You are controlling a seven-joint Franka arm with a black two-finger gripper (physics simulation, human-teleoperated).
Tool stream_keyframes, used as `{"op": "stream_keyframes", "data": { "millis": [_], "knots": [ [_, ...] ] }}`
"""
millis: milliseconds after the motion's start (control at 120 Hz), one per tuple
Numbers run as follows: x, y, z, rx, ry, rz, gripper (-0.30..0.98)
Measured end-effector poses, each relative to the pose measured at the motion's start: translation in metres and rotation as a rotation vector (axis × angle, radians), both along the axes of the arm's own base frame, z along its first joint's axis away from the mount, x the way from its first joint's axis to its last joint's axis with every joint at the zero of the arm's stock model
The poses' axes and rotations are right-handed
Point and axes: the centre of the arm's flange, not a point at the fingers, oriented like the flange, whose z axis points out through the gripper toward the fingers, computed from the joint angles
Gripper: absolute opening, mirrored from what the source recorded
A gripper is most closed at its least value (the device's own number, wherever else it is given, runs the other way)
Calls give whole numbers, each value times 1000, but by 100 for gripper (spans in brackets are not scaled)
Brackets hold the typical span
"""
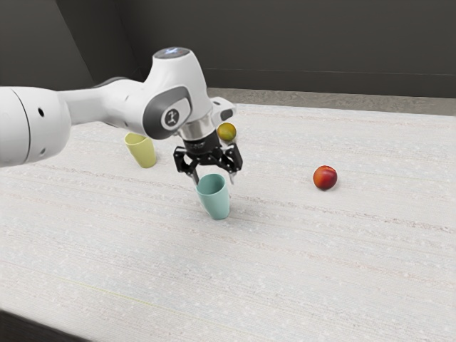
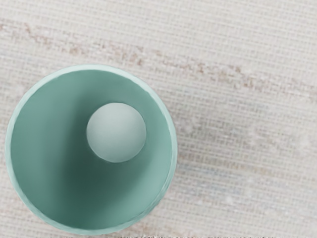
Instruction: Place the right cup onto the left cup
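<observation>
The jaws stand wide, one at each side of the teal cup's mouth in the exterior view, with nothing clamped between them. The gripper [image 1: 214, 179] points down at the teal cup [image 1: 216, 202], its tips near rim height; whether either one touches the rim, I cannot tell. That cup, the right one of the two, is on the table [image 1: 320, 271], mouth up. The wrist view looks down into it: a round, pale rim, smooth walls with a darker shade along one side, and a lighter round bottom; no contents show inside. Around the rim lies the table's whitish, woven-looking surface with faint brown streaks. Above the gripper is the white arm [image 1: 107, 103], which comes in from the exterior view's left. Beyond the hand, close beside it in that view, a yellowish ball [image 1: 226, 132] rests on the table. The yellow cup [image 1: 144, 152], the left one, stands mouth up toward the exterior view's left, under the arm's forearm in the picture and apart from the teal cup. Well off toward the exterior view's right lies a red fruit [image 1: 325, 178]. Past the table's far edge is a dark wall [image 1: 320, 43].
</observation>
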Motion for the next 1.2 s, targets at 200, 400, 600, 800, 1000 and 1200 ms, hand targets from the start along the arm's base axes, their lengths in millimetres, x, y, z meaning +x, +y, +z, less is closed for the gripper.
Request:
{"op": "stream_keyframes", "data": {
  "millis": [200,400,600,800,1000,1200],
  "knots": [
    [7,3,-13,4,5,74,67],
    [24,-6,-27,8,2,115,67],
    [31,-8,-43,14,19,151,61],
    [30,-8,-56,14,41,182,38],
    [31,-4,-61,16,52,209,17],
    [31,0,-64,14,60,232,-2]
  ]
}}
